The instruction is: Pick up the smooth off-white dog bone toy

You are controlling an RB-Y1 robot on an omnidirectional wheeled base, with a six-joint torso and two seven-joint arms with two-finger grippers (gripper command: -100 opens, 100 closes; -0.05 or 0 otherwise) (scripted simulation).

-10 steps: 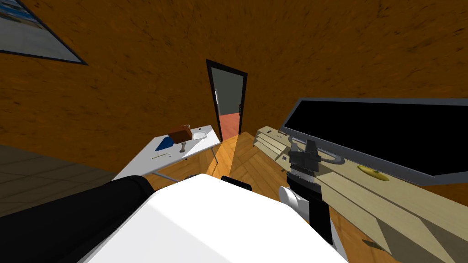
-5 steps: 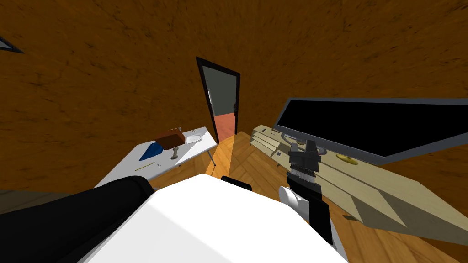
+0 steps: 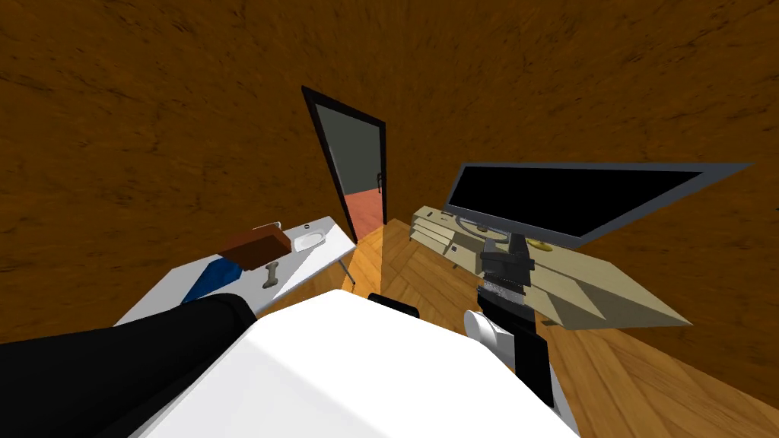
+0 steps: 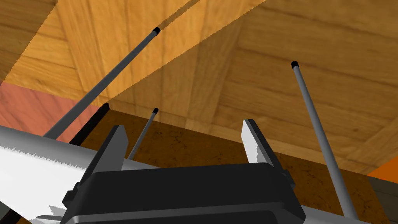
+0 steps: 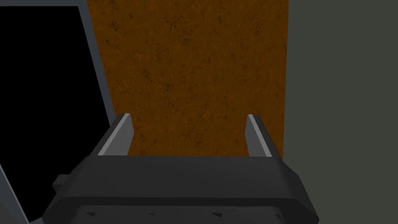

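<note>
You see the bone [image 3: 271,274] on the table [image 3: 308,260]; left gripper [image 4: 182,128] and right gripper [image 5: 188,117] both have jaws apart

On my left a white tabletop [image 3: 303,265] is carrying a brown box [image 3: 256,245], a blue flat thing [image 3: 207,280] beside it and a small white dish [image 3: 310,240]. Ahead, a dark-framed doorway [image 3: 356,173] is showing reddish floor beyond. To my right a wide black screen [image 3: 570,198] is standing on a long pale cabinet [image 3: 601,285].
</note>
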